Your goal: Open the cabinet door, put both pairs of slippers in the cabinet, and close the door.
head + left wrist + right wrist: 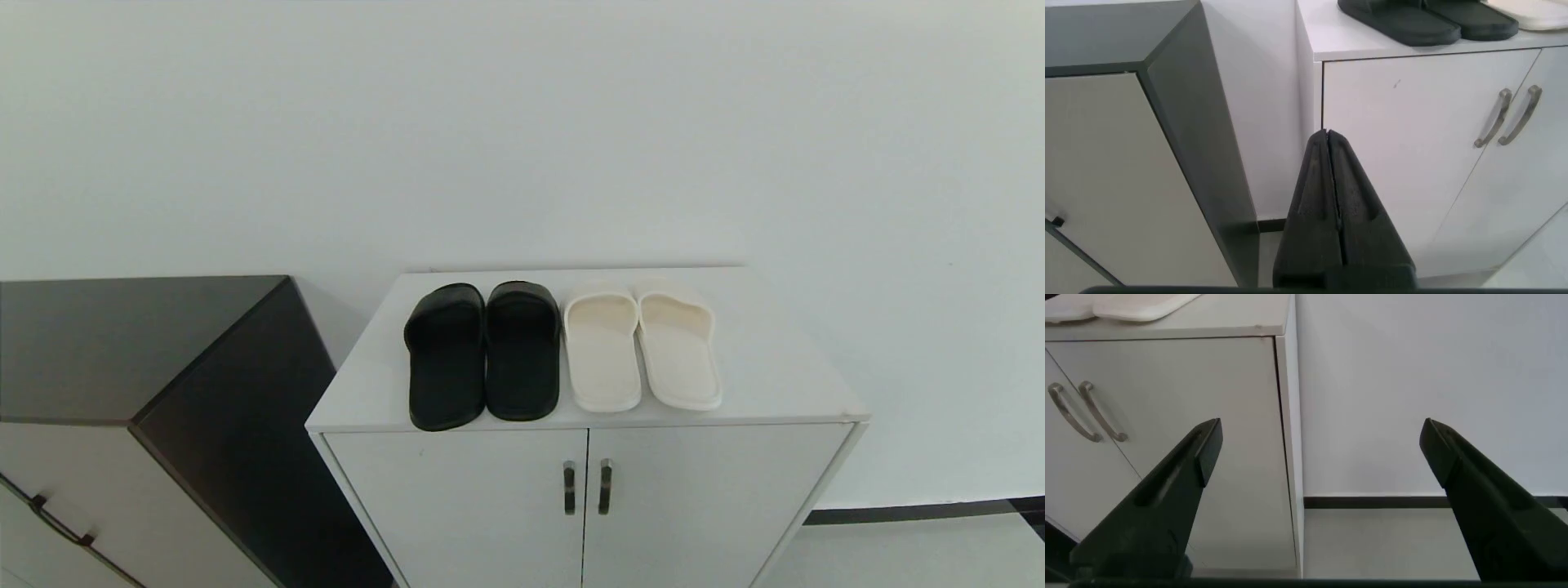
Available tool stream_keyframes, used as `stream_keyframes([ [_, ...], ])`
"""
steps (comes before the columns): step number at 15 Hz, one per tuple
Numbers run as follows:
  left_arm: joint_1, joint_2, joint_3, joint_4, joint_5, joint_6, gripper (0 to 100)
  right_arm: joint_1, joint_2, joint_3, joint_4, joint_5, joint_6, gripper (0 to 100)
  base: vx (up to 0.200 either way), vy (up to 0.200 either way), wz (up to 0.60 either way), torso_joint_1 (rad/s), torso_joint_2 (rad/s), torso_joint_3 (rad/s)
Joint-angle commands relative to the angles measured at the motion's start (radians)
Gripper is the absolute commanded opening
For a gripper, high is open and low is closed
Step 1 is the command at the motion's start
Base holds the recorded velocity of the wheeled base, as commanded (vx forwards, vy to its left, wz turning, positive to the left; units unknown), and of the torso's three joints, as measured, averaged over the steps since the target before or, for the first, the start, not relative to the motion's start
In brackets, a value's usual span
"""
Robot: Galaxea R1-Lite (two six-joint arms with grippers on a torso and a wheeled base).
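The matte black plastic left gripper [1328, 135] has two wedge-shaped fingers [1364, 216] with a finely pebbled surface, broad at the base and narrowing to a blunt tip, a thin seam between them. The black right gripper [1321, 431] has smoother tapered fingers [1167, 498] with angled, squared-off tips.

We're seeing the cabinet [457, 498] looking like smooth matt white laminate, and its handles [569, 487] are giving off a brushed-metal sheen. The black slippers [482, 359] are reading as matt rubbery foam, the cream slippers [641, 351] the same but smoother. The left gripper [1328, 140] is showing grainy matt black plastic on its jaws. The dark cabinet [122, 343] is looking faintly glossy on its top.
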Motion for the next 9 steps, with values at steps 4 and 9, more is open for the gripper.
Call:
stream_keyframes([
  [4,0.0,0.001,0.0,0.0,0.0,-0.002,0,0.002,-0.001,0.0,0.001,0.003,-0.01,100,0.0,0.0,0.0,0.0,0.0,0.0],
  [9,0.001,0.001,0.0,0.0,0.002,-0.021,0,0.002,0.045,0.0,-0.002,-0.007,0.013,100,0.0,0.0,0.0,0.0,0.0,0.0],
])
